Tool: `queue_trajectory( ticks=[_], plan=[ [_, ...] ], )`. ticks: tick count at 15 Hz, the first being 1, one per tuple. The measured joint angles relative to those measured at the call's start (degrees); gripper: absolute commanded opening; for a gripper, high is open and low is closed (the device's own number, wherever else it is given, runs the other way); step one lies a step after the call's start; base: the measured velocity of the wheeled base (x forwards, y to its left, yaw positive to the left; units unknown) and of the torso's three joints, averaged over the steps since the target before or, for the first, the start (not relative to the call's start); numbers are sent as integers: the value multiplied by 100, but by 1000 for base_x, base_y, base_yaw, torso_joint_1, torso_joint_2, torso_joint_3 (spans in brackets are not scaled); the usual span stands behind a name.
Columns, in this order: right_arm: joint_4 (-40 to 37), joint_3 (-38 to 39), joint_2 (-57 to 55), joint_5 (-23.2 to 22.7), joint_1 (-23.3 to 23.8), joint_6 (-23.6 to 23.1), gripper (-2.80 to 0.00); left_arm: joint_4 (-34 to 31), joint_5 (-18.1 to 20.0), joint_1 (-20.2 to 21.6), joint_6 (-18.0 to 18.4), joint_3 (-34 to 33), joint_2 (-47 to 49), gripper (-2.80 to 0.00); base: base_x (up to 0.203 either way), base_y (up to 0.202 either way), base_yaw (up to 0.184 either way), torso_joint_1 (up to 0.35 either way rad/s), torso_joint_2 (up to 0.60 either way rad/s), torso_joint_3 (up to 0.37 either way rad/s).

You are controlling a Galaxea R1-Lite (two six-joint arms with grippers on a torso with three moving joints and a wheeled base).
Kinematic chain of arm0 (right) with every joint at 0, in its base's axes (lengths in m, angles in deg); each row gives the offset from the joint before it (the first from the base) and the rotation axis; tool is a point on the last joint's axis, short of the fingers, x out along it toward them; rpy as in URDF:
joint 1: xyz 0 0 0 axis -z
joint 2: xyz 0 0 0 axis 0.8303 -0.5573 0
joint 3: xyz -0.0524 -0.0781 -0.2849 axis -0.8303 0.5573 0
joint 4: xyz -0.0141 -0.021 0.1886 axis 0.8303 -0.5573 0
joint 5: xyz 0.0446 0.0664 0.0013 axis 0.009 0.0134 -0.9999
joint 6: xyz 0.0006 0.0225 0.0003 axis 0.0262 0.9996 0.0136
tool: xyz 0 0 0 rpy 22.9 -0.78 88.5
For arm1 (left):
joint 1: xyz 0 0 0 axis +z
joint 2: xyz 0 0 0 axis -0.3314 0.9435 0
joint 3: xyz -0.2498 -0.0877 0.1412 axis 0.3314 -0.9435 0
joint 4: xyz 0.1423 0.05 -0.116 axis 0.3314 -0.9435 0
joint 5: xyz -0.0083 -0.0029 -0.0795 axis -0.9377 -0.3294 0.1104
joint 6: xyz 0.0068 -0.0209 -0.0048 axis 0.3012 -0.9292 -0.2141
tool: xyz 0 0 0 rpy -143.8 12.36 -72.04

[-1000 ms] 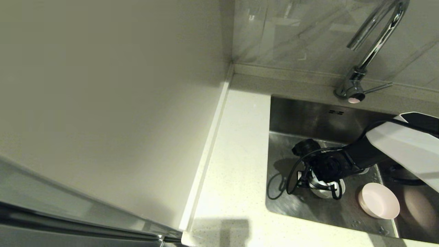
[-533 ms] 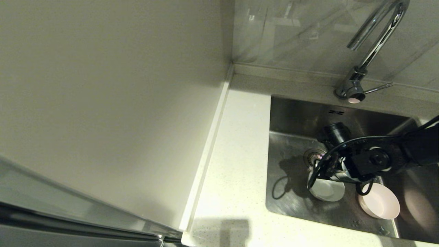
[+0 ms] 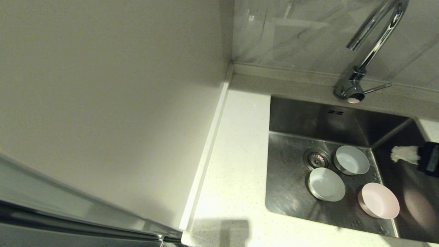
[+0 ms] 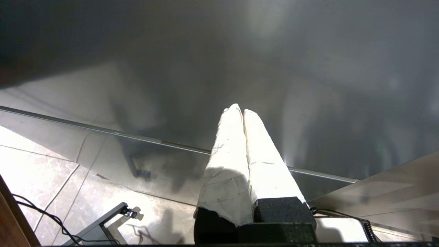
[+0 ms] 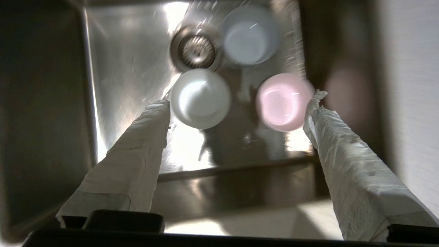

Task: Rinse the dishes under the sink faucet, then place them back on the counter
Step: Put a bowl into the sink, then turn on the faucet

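Three bowls lie upright on the floor of the sink [image 3: 288, 192]: the grey-blue bowl [image 3: 351, 160] beside the drain strainer [image 3: 317, 159], the white bowl [image 3: 326, 184] in front of it, and the pink bowl [image 3: 379, 200] at the front right. My right gripper [image 3: 406, 155] hangs at the sink's right side, clear of the bowls. In the right wrist view the right gripper [image 5: 239, 101] is open and empty, looking down on the white bowl [image 5: 200, 97], pink bowl [image 5: 281, 101] and grey-blue bowl [image 5: 250, 34]. My left gripper [image 4: 240, 110] is shut, parked in front of a shiny steel panel.
The chrome faucet [image 3: 374, 41] rises behind the sink, its lever [image 3: 377, 88] pointing right. No water is seen running. The speckled counter [image 3: 236, 164] runs along the sink's left, bounded by a beige wall panel [image 3: 109, 103].
My right arm has pulled back to the right, out from over the basin. The white and grey-blue bowls it covered now show. The bowls have not moved.
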Motion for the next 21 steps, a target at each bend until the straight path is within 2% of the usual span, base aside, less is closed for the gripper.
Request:
queue_trajectory(
  ticks=[1,5,13,17,21],
  plan=[
    [-270,-68,502,41,69,-41,-280,-1,-4,0,-1,0,0,-280,0,0,0,0,0,0],
    [-1438,-687,1829,108,437,-227,-280,-1,0,0,1,0,0,-280,0,0,0,0,0,0],
    [-1453,-2463,1999,97,1015,-401,-280,-1,-2,0,1,0,0,-280,0,0,0,0,0,0],
    [-1414,-3358,2036,85,1298,-833,-280,-1,-1,0,3,0,0,-280,0,0,0,0,0,0],
    [-1212,-3511,2056,18,1368,-1343,-280,-1,-2,2,1,0,0,-280,0,0,0,0,0,0]
  ],
)
